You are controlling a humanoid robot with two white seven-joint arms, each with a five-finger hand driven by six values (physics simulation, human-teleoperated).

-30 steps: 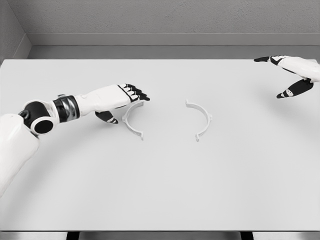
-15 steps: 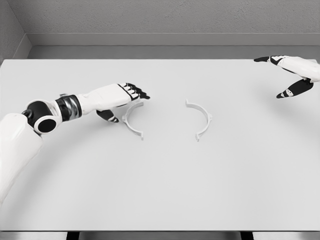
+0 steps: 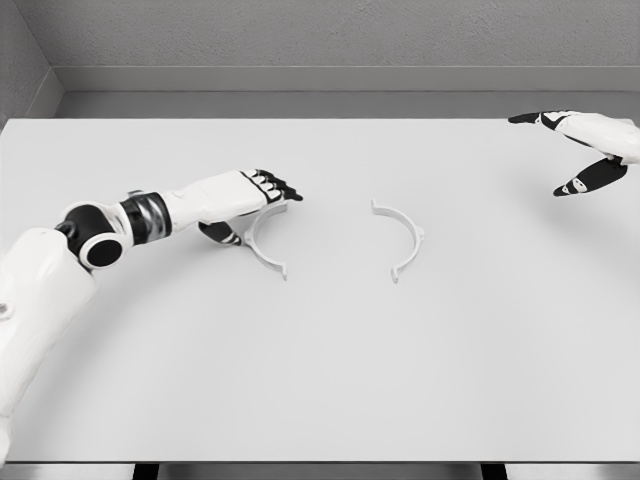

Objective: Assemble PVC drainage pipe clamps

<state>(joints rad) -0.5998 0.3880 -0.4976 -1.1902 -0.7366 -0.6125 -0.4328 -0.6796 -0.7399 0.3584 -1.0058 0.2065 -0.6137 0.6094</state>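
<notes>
Two white half-clamps lie on the table, just above the frame's centre. The left half is an arc opening to the right; the right half opens to the left. They are apart, with bare table between their ends.

The left hand reaches in from the left of the frame and sits over the upper end of the left half. Its fingers are stretched forward and only slightly bent, the thumb is tucked below beside the arc, and it grasps nothing. Whether any finger touches the clamp cannot be told.

The right hand hovers at the upper right edge, well away from both halves, fingers spread and empty.

The likely risk is in the pick-up. The half is thin and lies flat, so closing fingers may slide over it or push it along the table instead of getting under it. A nudge could spin the arc, leaving its ends out of line with the right half, and the two would then not mate. A pinch on one end alone might let it swing in the grip.
</notes>
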